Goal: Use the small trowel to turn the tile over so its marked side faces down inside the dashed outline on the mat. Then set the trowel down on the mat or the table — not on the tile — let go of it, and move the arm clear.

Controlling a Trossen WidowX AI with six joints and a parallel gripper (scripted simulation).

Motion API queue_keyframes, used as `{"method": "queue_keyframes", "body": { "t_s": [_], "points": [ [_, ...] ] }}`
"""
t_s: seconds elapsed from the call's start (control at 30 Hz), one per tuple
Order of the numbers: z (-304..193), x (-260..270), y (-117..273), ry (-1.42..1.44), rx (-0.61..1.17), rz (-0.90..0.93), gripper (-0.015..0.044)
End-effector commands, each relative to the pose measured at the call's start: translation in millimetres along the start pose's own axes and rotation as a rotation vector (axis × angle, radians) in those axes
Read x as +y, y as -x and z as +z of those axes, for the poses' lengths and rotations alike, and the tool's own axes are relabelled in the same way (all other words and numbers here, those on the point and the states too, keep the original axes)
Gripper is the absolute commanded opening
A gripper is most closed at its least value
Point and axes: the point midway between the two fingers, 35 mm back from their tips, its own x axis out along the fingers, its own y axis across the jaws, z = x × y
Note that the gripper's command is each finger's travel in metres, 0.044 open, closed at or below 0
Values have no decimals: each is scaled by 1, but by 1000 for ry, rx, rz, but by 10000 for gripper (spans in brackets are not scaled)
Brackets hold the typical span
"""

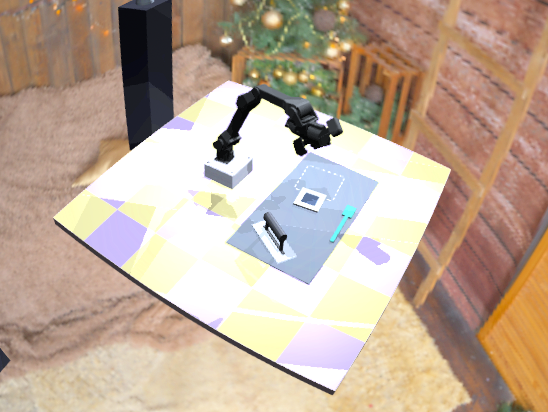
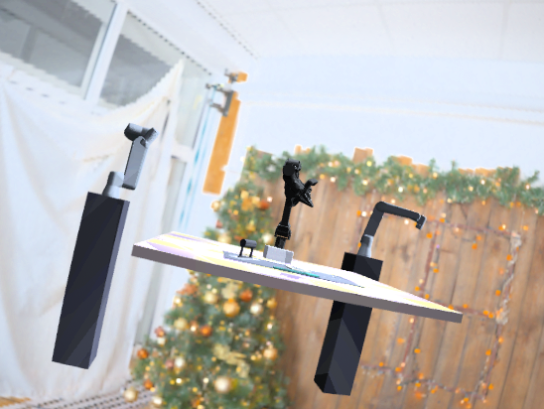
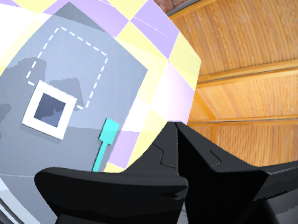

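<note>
The white tile (image 1: 300,199) (image 3: 65,118) with a dark square on its upper face lies on the mat (image 1: 320,250) (image 3: 125,67). It covers part of the near edge of the dashed outline (image 1: 344,176) (image 3: 106,56) and lies mostly outside it. The small teal trowel (image 1: 349,212) (image 3: 108,131) lies flat near the mat's right edge, beside and apart from the tile; its handle end is hidden by a finger in the wrist view. My gripper (image 1: 320,142) (image 2: 312,204) (image 3: 173,127) is shut and empty, high above the table beyond the mat's far end.
A larger trowel with a raised black handle (image 1: 275,230) (image 2: 248,244) stands on the mat's near left part. The arm's grey base block (image 1: 229,172) (image 2: 278,254) is left of the mat. Dark pillars (image 2: 89,278) (image 2: 344,342) stand beyond the table.
</note>
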Motion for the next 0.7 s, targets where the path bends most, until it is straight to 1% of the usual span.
{"method": "queue_keyframes", "body": {
  "t_s": [0.0,0.2,0.33,0.37,0.67],
  "points": [
    [0,0,0,0,0,0,0],
    [0,0,0,-5,1,1,153],
    [-10,8,0,-113,29,26,258],
    [-13,10,0,-146,38,32,270],
    [-38,32,0,-439,125,84,270]
  ]
}}
